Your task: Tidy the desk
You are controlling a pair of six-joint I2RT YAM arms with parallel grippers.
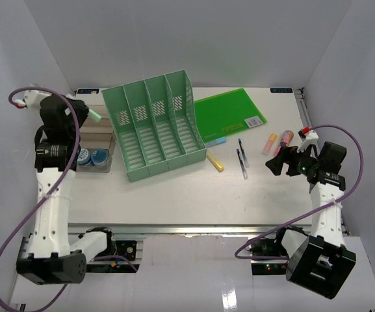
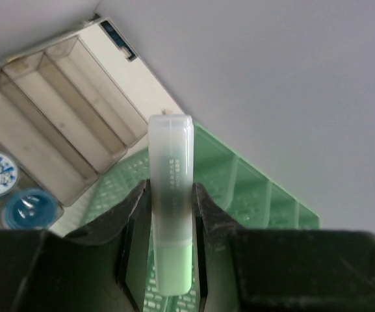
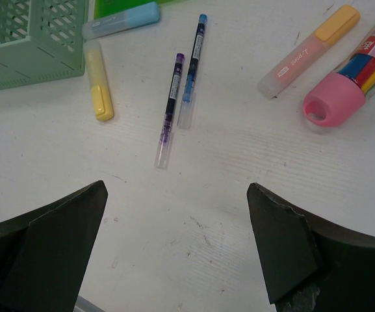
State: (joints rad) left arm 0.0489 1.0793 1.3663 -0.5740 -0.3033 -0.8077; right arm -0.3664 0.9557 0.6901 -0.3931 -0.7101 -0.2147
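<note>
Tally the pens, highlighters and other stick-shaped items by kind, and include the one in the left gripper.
Highlighters: 4: yellow highlighter, blue highlighter, orange highlighter, green highlighter in the left gripper
Pens: 2: purple pen, blue pen
Pink-capped tube: 1
Total: 7

The surface (image 1: pixel 193 195) is a large, flat white rectangle. It lies level and fills the middle of the overhead view. Thin metal rails (image 1: pixel 187 227) run along its near edge and its right edge. Pale walls (image 1: pixel 193 39) stand close at its left, far and right sides. Close up from the right wrist, the surface (image 3: pixel 206 214) shows a fine grain with small dark scuffs and specks. Loose pens (image 1: pixel 242 156) lie right of its middle.
</note>
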